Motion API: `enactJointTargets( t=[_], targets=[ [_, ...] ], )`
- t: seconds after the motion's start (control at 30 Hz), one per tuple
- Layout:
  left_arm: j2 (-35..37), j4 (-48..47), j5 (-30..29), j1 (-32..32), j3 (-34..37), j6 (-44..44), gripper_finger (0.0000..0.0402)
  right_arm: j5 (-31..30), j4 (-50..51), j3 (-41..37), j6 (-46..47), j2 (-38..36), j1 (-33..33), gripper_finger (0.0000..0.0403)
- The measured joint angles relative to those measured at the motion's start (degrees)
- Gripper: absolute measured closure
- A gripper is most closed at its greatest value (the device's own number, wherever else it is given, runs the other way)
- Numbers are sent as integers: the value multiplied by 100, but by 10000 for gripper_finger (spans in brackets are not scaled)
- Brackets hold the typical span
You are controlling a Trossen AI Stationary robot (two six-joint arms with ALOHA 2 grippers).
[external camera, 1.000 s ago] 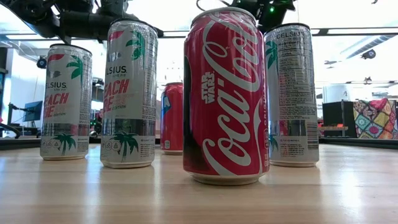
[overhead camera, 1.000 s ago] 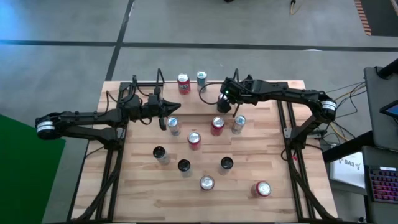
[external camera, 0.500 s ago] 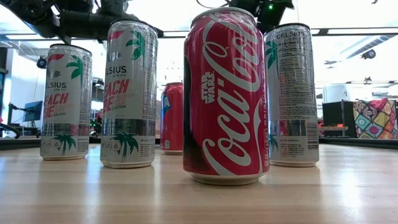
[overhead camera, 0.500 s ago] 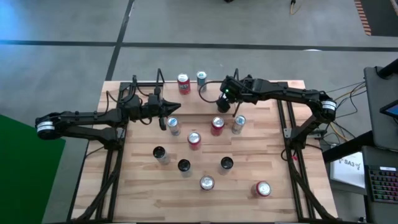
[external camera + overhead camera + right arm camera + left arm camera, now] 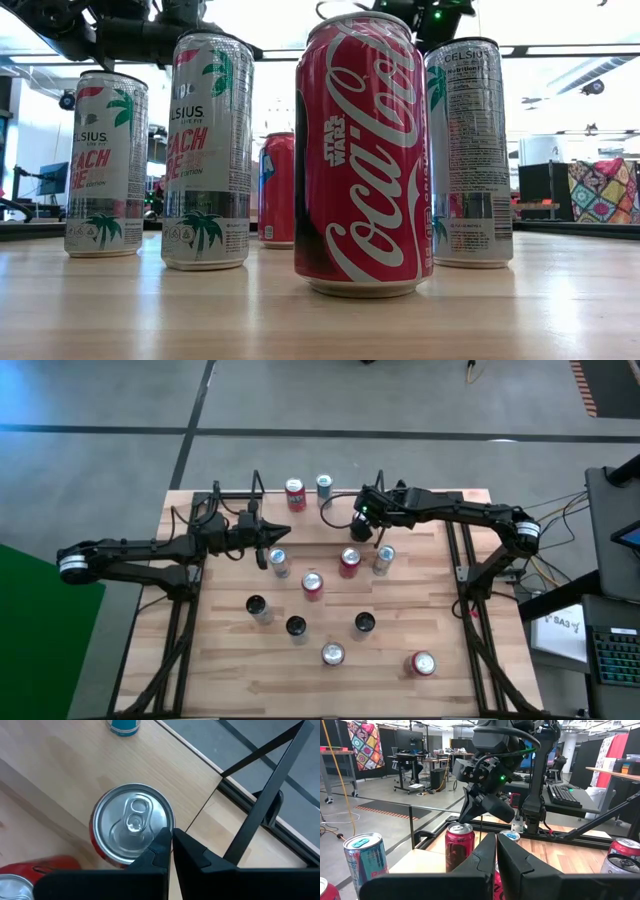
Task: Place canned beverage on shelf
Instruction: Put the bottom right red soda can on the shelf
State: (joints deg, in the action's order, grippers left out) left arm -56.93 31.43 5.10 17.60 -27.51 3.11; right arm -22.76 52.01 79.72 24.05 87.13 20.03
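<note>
From above, twelve cans stand on the table point(image 5: 230, 660): three on the shelf point(image 5: 310, 512) at its far edge, a red can point(image 5: 294, 493), a blue-topped can point(image 5: 324, 486) and another red can under the right gripper, and nine in front of the shelf. The left gripper point(image 5: 274, 538) hangs closed just in front of the shelf; the right gripper point(image 5: 360, 531) over it, fingers together. At table height, five cans show, a Coca-Cola can point(image 5: 362, 155) nearest. The left wrist view shows pinched fingers point(image 5: 492, 855); the right wrist's hover over a silver lid point(image 5: 132, 824).

Green panel point(image 5: 40, 630) left of table; keyboard point(image 5: 612, 655) right.
</note>
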Motion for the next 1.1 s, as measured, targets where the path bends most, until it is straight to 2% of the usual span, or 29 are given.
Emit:
enactJointTargets(
  t=[0.43, 0.67, 1.1],
  targets=[
    [0, -20, 0, 0, 2, -1, 402, -114, 20, 186, -71, 0, 0, 394],
    [0, -20, 0, -1, 1, -2, 402, 813, -137, 297, -157, 10, -3, 394],
    [0, -36, -1, 0, 2, -2, 402, 720, -544, 317, -351, 391, 35, 394]
  ],
)
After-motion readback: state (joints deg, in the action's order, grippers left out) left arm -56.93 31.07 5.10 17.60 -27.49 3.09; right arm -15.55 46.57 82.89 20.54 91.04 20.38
